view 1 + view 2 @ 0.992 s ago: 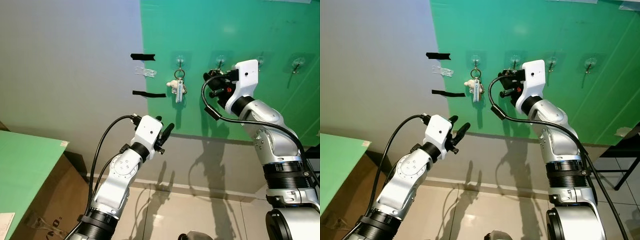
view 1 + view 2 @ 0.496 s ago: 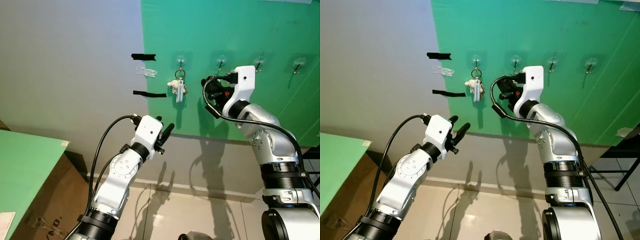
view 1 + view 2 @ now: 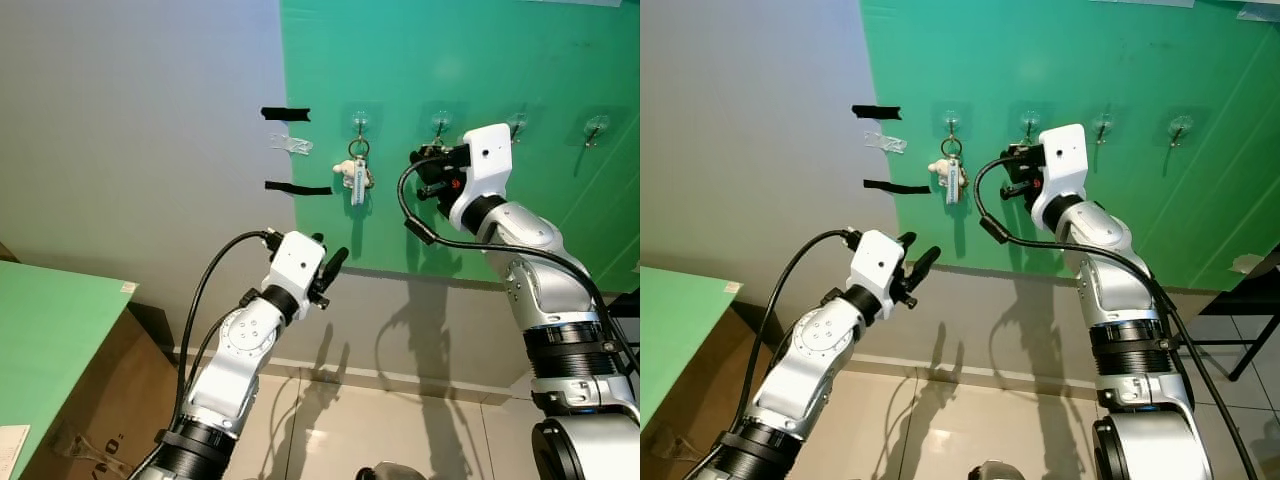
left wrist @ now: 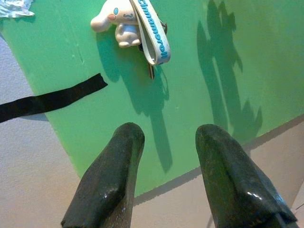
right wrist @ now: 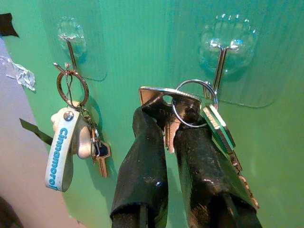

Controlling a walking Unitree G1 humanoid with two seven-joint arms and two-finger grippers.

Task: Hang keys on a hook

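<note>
My right gripper [image 3: 427, 170] is raised to the green board [image 3: 520, 60] and is shut on a bunch of keys [image 5: 209, 118]. In the right wrist view its fingertips [image 5: 145, 118] pinch a silver key, and the key ring [image 5: 192, 102] sits right at the stem of the second clear hook [image 5: 223, 52]; whether the ring is over the hook tip I cannot tell. On the first hook [image 3: 360, 124] hangs another key set with a white plush and a lettered strap [image 3: 356, 178]. My left gripper [image 3: 331, 272] is open, low and away from the board, holding nothing.
Two more bare hooks [image 3: 518, 125] [image 3: 597, 127] sit to the right on the board. Black tape strips [image 3: 297, 188] mark the grey wall. A green-topped table [image 3: 50, 330] stands at lower left, and a dark table edge [image 3: 1250, 290] at far right over tiled floor.
My right gripper, which had dipped lower half a second ago, has come back up with the keys to the second hook. The left arm has not moved.
</note>
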